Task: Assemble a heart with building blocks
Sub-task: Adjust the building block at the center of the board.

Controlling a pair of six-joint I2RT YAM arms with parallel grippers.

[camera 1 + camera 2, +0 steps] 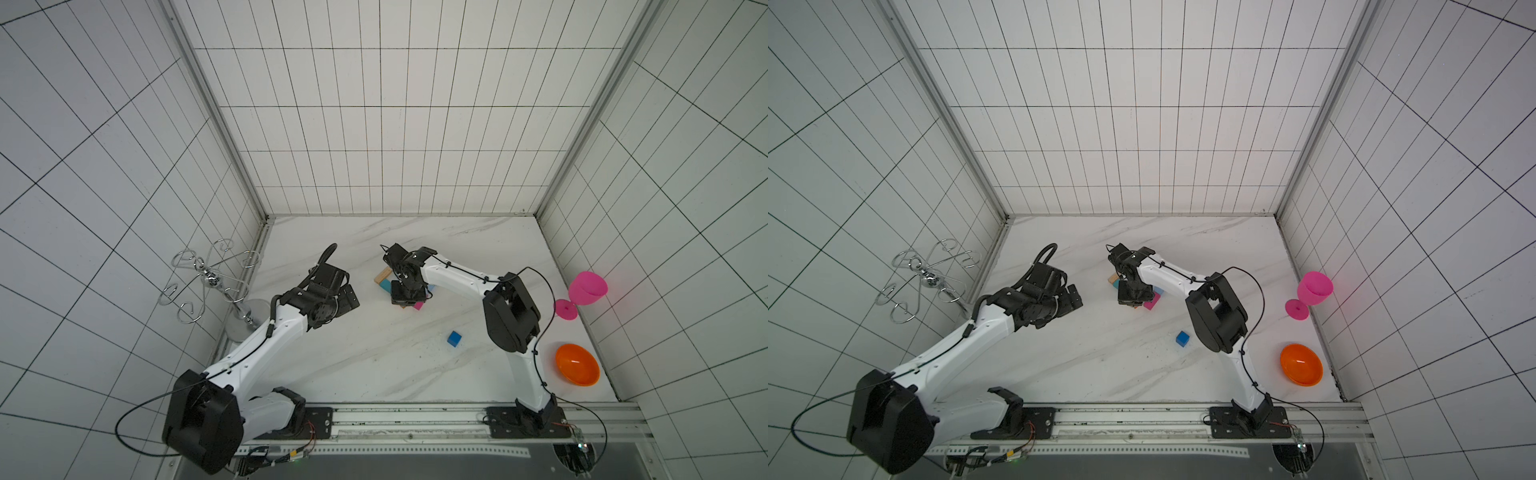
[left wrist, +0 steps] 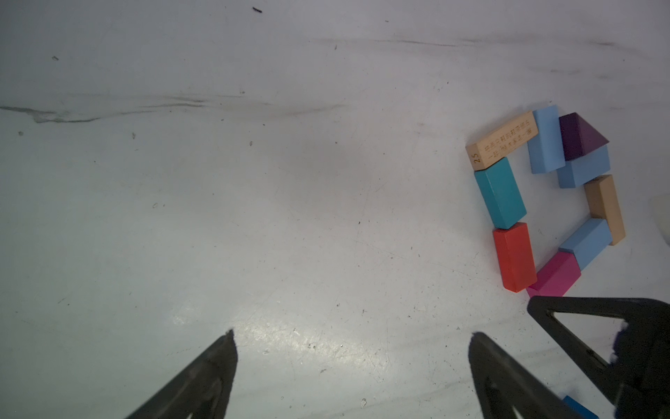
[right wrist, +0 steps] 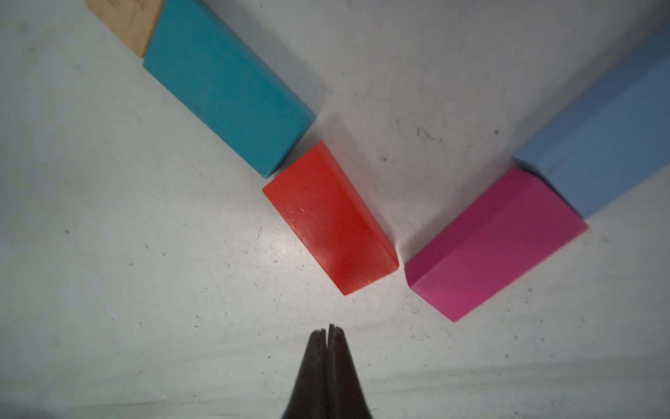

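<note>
The heart [image 2: 500,192] lay on the table [image 1: 374,365], its red brick [image 3: 330,217] just ahead of the right gripper [image 3: 330,328], clenched and empty; the left gripper [image 2: 353,333] gaped nearby, the blue cube [image 1: 454,338] well apart.

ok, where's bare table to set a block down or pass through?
Bare: the marble between the left end effector and the block ring; the front strip between the blue cube and the rail; the back strip behind the ring. Crowded: the ring, under the right end effector; right edge, with goblet and orange bowl.

Lone cube [image 1: 454,338] before the block ring [image 2: 500,197], bowl [image 1: 577,365] to its right
</note>
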